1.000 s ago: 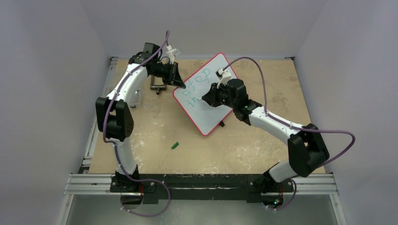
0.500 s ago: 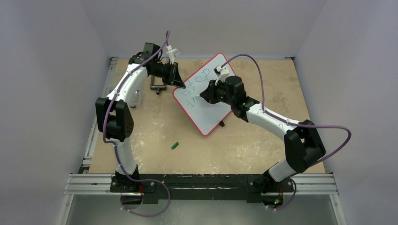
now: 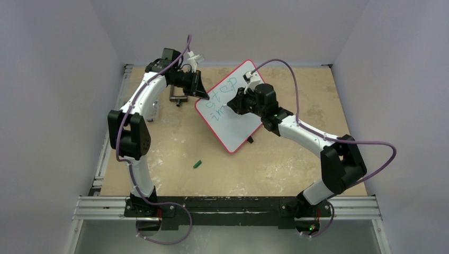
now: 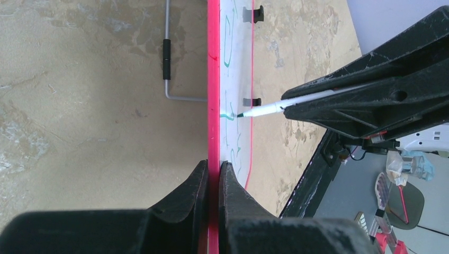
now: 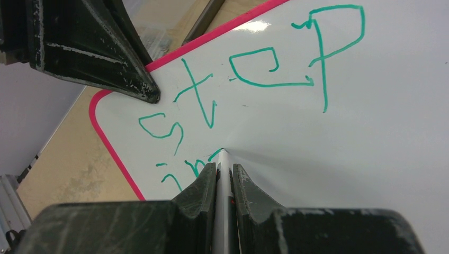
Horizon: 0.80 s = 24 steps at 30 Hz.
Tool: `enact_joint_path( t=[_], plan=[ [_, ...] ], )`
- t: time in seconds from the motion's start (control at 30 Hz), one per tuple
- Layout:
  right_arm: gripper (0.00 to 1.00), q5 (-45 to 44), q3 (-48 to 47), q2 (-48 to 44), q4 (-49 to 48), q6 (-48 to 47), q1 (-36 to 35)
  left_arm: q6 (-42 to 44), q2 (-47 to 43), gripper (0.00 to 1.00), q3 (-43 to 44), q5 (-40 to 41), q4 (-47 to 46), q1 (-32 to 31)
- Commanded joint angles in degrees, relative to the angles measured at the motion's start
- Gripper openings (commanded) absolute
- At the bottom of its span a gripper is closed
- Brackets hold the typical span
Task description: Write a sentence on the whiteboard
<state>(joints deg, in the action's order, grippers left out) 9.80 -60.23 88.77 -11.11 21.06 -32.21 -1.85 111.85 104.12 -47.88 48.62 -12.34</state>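
The whiteboard [image 3: 233,129], white with a red rim, lies tilted at the back middle of the table. My left gripper [image 3: 201,91] is shut on its red rim [image 4: 213,79] at the upper left edge, one finger [image 4: 190,185] on each face. My right gripper [image 3: 233,106] is shut on a white marker [image 5: 224,172], whose green tip touches the board [image 5: 344,159]. The sentence [image 3: 221,94] reads "step" [image 5: 249,79] in green, with "in" [image 5: 185,168] started below it. The marker [image 4: 265,109] meets the board right after those letters.
A green marker cap [image 3: 197,164] lies on the wooden table in front of the board. A grey metal bracket [image 3: 177,98] sits left of the board, under my left arm. Black feet [image 3: 250,140] show at the board's near edge. An aluminium rail [image 3: 227,207] runs along the front.
My right gripper has shifted slightly back over the board with the marker, staying on the second line. The left gripper and the board have not moved.
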Motion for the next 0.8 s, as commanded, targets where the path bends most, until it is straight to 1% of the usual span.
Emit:
enact_joint_path(
  t=[0.0, 0.17, 0.33, 0.5, 0.77],
  plan=[
    [0.00, -3.7, -2.7, 0.8, 0.7, -1.0, 1.2, 3.8, -2.6, 0.00, -0.8, 0.8, 0.2, -2.0],
    [0.00, -3.6, -3.1, 0.5, 1.2, -1.3, 1.6, 3.8, -2.6, 0.00, -0.8, 0.8, 0.2, -2.1],
    [0.00, -2.9, -2.7, -1.9, 0.8, -2.2, 1.6, 3.8, -2.6, 0.00, -0.9, 0.8, 0.2, -2.1],
    [0.00, 0.5, -2.2, -4.3, -0.8, -1.3, 1.6, 3.8, -2.7, 0.00, -0.9, 0.8, 0.2, -2.1],
    [0.00, 2.7, -4.4, -2.4, -0.9, -0.1, 1.5, 3.8, -3.0, 0.00, -0.9, 0.8, 0.2, -2.2]
  ],
)
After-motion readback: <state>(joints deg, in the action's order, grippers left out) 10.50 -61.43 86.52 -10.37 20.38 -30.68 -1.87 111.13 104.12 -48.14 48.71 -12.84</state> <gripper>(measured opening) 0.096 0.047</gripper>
